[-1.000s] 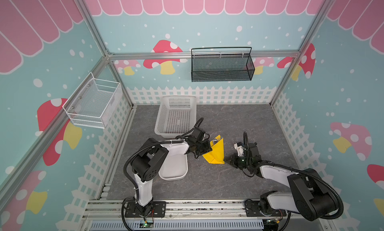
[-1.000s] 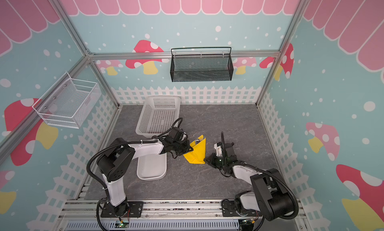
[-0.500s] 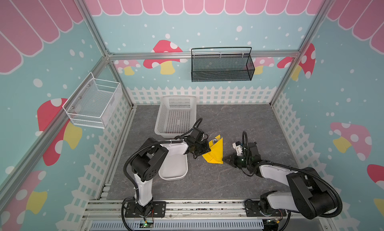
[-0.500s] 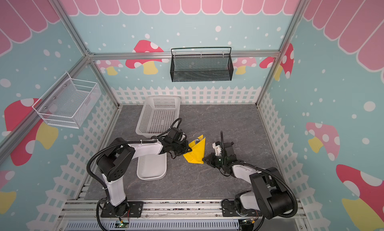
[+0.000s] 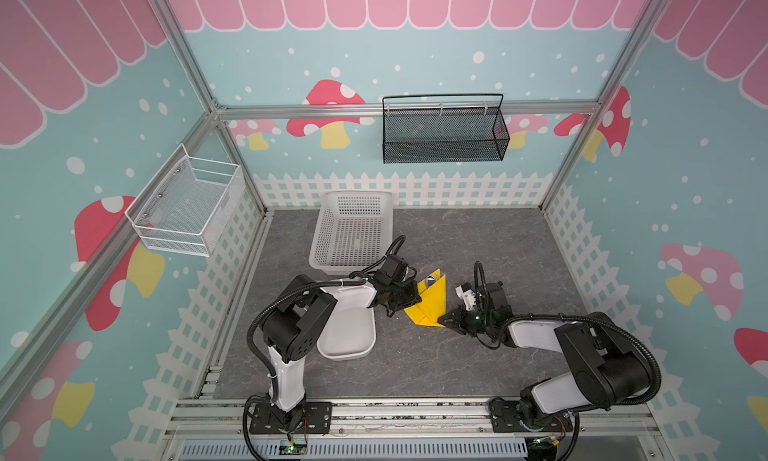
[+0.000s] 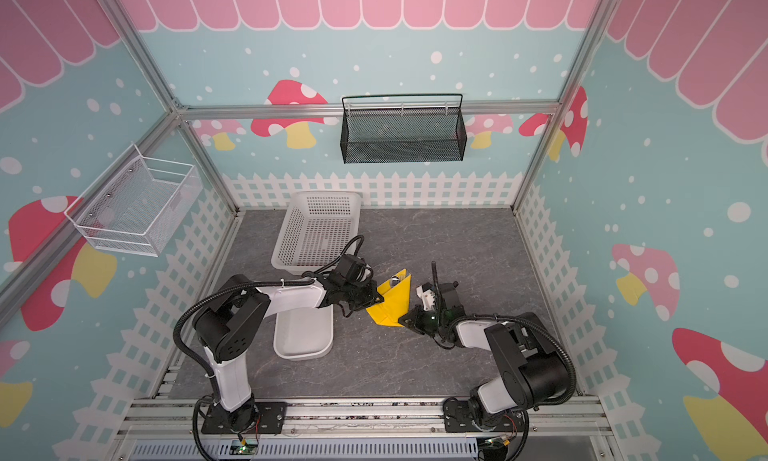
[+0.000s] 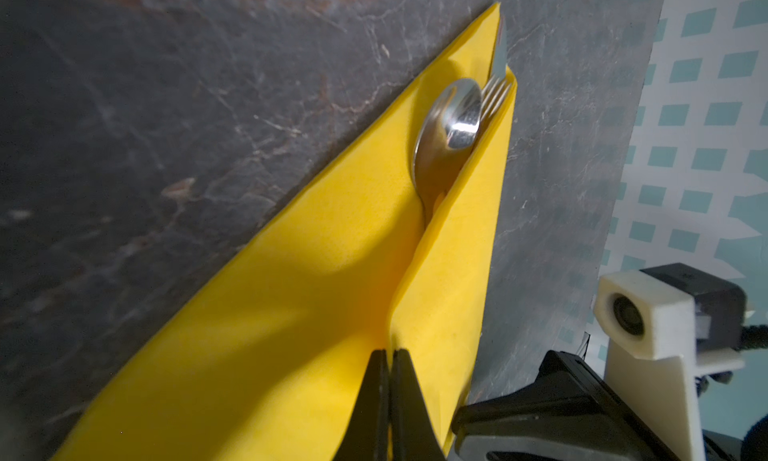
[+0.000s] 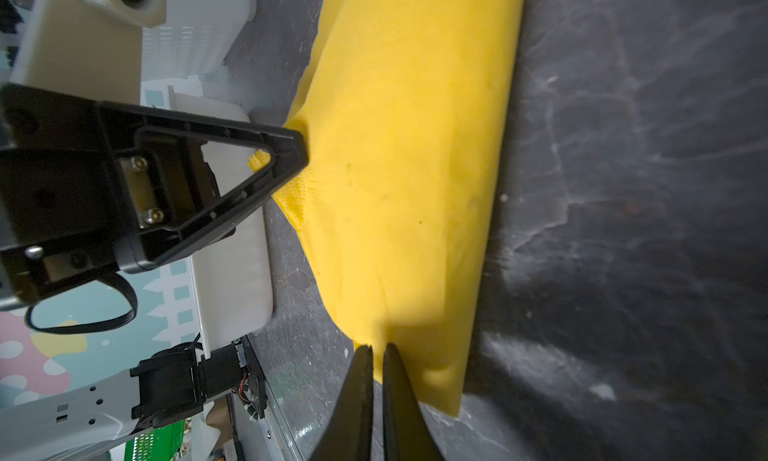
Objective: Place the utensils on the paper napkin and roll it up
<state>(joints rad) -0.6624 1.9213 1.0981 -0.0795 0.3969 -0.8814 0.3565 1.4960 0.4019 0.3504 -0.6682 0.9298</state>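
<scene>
Two sets of jaws work on one paper napkin (image 5: 430, 305), mid-roll. The paper napkin lies on the grey desk (image 5: 478, 238) at the middle of the scene, just right of the white tray (image 5: 349, 338) and nearer than the white basket (image 5: 324, 238). It is folded over the utensils (image 7: 457, 118) into a wedge. In the left wrist view the spoon (image 7: 451, 126), the fork tines (image 7: 496, 91) and the knife tip (image 7: 500, 52) show side by side at its far, open end. Change over the last second: the right jaws, which stood apart to the right of the sheet, have travelled left to its near right corner and narrowed onto it; the wedge itself has not shifted. The left jaws are fully closed, their fingertips (image 7: 376, 392) pinching the sheet at its left edge. The right jaws are all but closed, their fingertips (image 8: 361, 380) leaving only a slit in which yellow paper shows, but the corner is not yet pinched. Reading: with the left side held and all three utensils enclosed, placing seems complete and rolling is in hand. The next turn probably needs both arms to move together, since thin paper held at two points may tear or let the cutlery slide out of the open end.
</scene>
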